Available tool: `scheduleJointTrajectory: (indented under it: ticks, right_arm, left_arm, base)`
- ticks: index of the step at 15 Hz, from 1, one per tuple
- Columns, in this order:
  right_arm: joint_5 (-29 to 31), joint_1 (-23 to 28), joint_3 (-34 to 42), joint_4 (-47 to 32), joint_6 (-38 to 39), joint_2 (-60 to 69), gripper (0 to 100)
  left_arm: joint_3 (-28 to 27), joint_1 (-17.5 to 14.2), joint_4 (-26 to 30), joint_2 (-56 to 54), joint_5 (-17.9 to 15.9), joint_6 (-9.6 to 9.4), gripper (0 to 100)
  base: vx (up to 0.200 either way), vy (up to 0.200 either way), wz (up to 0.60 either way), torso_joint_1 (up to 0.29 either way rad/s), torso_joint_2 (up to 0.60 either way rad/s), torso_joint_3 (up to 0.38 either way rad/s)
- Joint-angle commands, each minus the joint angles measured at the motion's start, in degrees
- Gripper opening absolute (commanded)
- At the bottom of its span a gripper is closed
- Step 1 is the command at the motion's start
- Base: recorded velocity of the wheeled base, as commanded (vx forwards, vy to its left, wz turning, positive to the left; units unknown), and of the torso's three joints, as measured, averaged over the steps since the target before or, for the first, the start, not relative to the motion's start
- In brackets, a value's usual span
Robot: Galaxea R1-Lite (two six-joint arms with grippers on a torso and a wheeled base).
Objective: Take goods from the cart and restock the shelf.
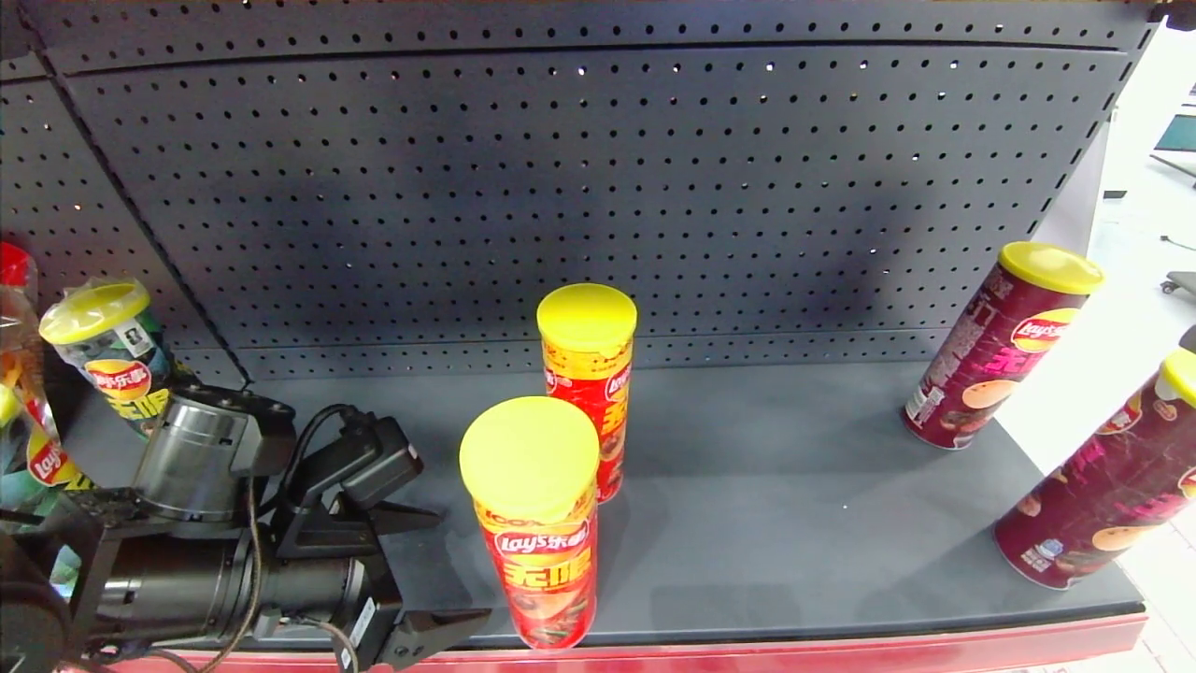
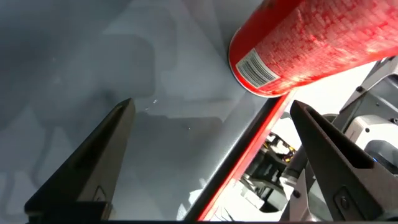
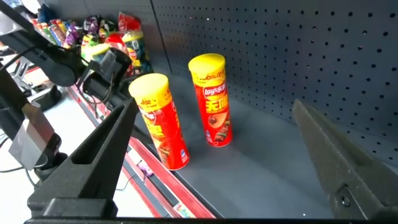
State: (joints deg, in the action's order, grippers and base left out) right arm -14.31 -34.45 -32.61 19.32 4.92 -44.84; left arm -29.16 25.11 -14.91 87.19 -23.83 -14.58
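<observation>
Grey shelf deck [image 1: 747, 486], pegboard back [image 1: 598, 187]. Head view: front red can [image 1: 533, 523] upright at deck's front edge, rear red can [image 1: 587, 383] close behind at 12 o'clock. Maroon can [image 1: 1004, 346] and second maroon can [image 1: 1103, 486] at 3 o'clock, well apart. Left gripper [image 1: 462, 565] at front can's 9 o'clock, jaws spread, empty. Left wrist view: can base just beyond parted fingers, beside red lip [image 2: 241, 155]. Right wrist view: right gripper [image 3: 216, 106] spread wide, empty, both red cans beyond.

left arm [image 1: 215, 579]: matte black housing, brushed silver cylinder joint [image 1: 192, 458], thin black cables [image 1: 313, 439] looped over it, small white label [image 1: 363, 617] by the wrist, black camera block [image 1: 378, 463] on a bracket. left tool [image 1: 462, 565] and right tool [image 3: 214, 102]: black tapered wedge fingers [image 3: 348, 168], round screw near the base.
</observation>
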Motion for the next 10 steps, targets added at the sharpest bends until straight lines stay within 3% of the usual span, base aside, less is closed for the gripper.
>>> scheduleJointTrajectory:
  ticks: [1, 10]
  right_arm:
    - [-0.01, 0.0, -0.09, 0.01, 0.0, -0.25, 100]
    - [0.07, 0.0, -0.44, 0.01, 0.0, -0.51, 100]
  left_arm:
    - [-0.9, 0.02, -0.03, 0.88, 0.28, -0.01, 100]
    - [-4.68, 0.82, 0.06, 4.22, 1.33, 0.08, 100]
  base:
    - [0.0, 0.0, 0.0, 0.0, 0.0, 0.0]
    - [0.0, 0.0, 0.0, 0.0, 0.0, 0.0]
